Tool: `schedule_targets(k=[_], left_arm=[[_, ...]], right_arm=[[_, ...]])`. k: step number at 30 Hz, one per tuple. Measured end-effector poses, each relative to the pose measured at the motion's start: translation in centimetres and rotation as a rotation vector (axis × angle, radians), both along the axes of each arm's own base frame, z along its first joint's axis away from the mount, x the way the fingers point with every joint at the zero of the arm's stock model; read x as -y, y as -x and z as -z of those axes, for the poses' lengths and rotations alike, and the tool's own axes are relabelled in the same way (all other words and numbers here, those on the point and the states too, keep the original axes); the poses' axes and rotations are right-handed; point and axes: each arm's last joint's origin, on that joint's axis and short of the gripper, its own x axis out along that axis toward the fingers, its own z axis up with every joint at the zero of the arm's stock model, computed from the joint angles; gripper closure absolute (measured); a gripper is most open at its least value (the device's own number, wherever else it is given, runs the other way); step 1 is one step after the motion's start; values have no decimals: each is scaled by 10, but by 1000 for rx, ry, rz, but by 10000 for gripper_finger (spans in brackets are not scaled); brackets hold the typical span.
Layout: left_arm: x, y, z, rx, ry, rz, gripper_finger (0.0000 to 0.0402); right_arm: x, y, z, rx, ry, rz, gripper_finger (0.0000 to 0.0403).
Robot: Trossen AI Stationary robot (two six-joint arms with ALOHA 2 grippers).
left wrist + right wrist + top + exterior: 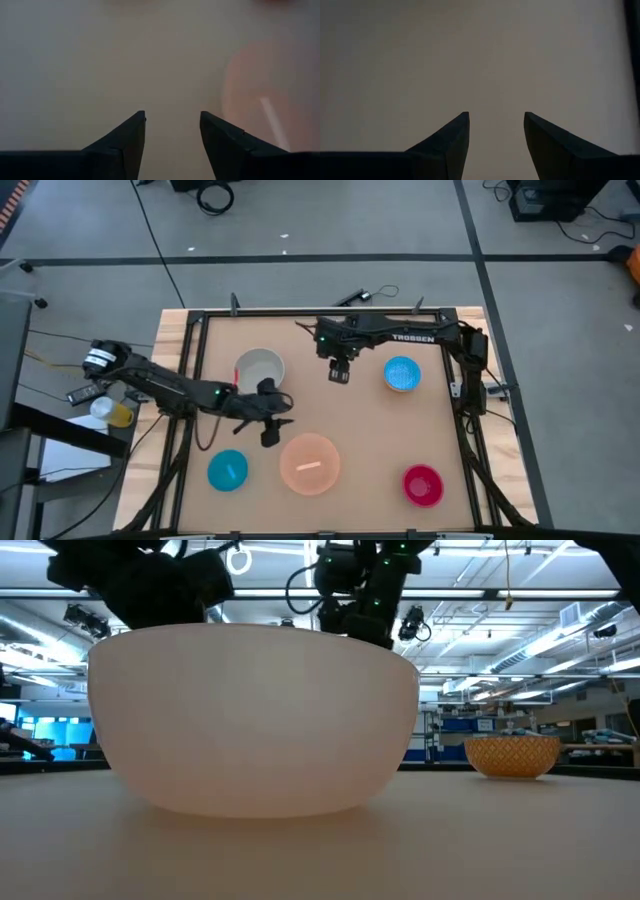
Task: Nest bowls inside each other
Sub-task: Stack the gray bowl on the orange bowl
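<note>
Peach-orange bowl (309, 463) nearest you; left claw (268, 427) released, empty, beside it. Right claw (339, 372) released. Steer left claw to teal bowl (228, 470) rim, pinch squarely.

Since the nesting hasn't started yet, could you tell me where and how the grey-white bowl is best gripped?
Probably by its rim, from above. The grey-white bowl sits upright, mouth up, alone on the table, so its thin wall is exposed all round: one finger inside, one outside. The near edge, facing the open left gripper, looks the easiest approach; the peach-orange bowl lies on the gripper's other side.
</note>
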Motion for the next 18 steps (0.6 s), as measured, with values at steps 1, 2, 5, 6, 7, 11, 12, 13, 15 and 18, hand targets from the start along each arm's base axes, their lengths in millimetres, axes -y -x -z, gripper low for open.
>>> schedule_targets(k=[1,2,5,6,7,11,12,13,15,18], left_arm=[[0,-3,0,-3,0,-2,202],[0,-6,-1,2,6,0,199],[4,-13,-6,29,70,54,193],[6,-14,-8,46,97,78,193],[7,-15,-9,54,121,92,193],[11,-18,-3,36,194,88,193],[12,-18,2,10,199,74,193],[11,-20,6,2,202,51,193],[11,-21,13,-34,198,9,193],[12,-24,24,-72,204,0,193]], right_arm=[[-3,2,2,-27,3,20,208],[-6,4,5,-52,16,33,208],[-24,15,16,-100,52,47,208],[-30,20,20,-106,55,54,208],[-36,25,24,-104,59,63,208],[-58,47,31,-6,51,105,208],[-62,51,30,36,48,110,208],[-66,55,28,75,45,112,208],[-72,62,22,136,32,118,208],[-79,69,12,218,11,160,208]])
